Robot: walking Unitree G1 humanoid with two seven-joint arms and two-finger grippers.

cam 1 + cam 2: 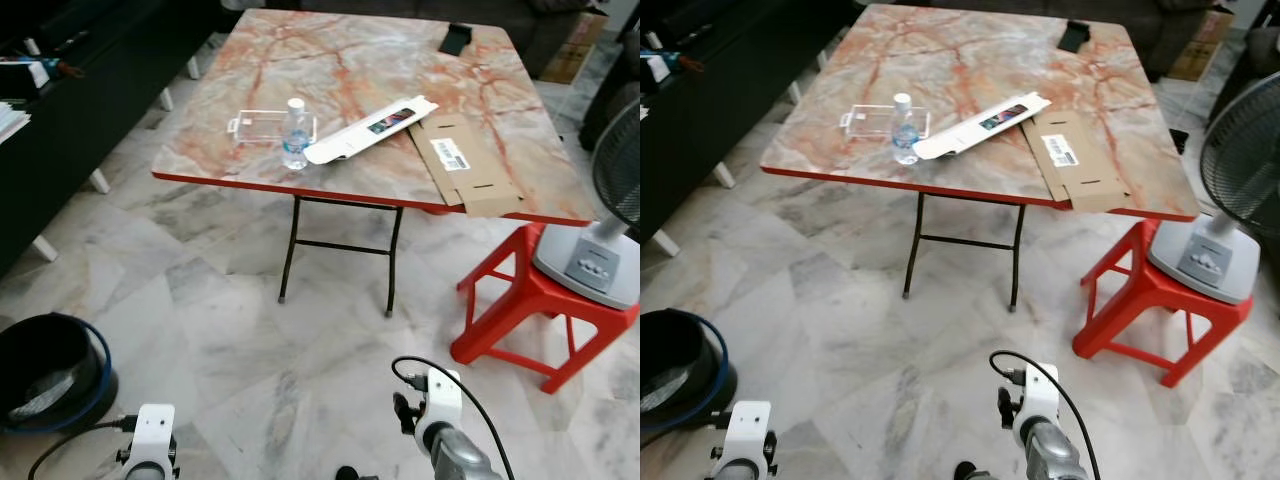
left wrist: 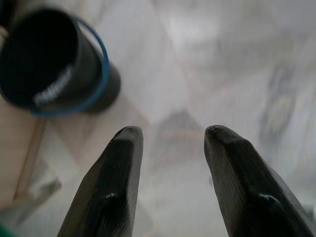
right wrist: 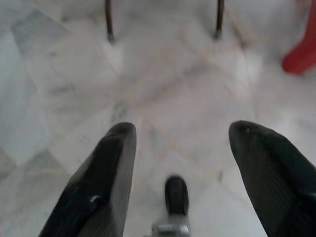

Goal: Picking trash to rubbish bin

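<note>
A small plastic water bottle (image 1: 295,134) stands upright near the front edge of the marble-topped folding table (image 1: 340,60). Beside it lie a clear plastic tray (image 1: 258,127), a long white box (image 1: 370,128) and a flattened brown carton (image 1: 460,162). A black bin with a blue rim (image 1: 45,370) sits on the floor at the left. Both arms hang low over the floor. My left gripper (image 2: 170,136) is open with nothing between its fingers, the bin (image 2: 49,59) close by. My right gripper (image 3: 182,131) is open and empty above the tiles.
A red plastic stool (image 1: 530,310) carrying a grey fan (image 1: 600,250) stands right of the table. A dark shelf unit (image 1: 80,90) runs along the left. A black object (image 1: 455,38) lies at the table's far edge. Marble floor (image 1: 250,340) stretches between me and the table.
</note>
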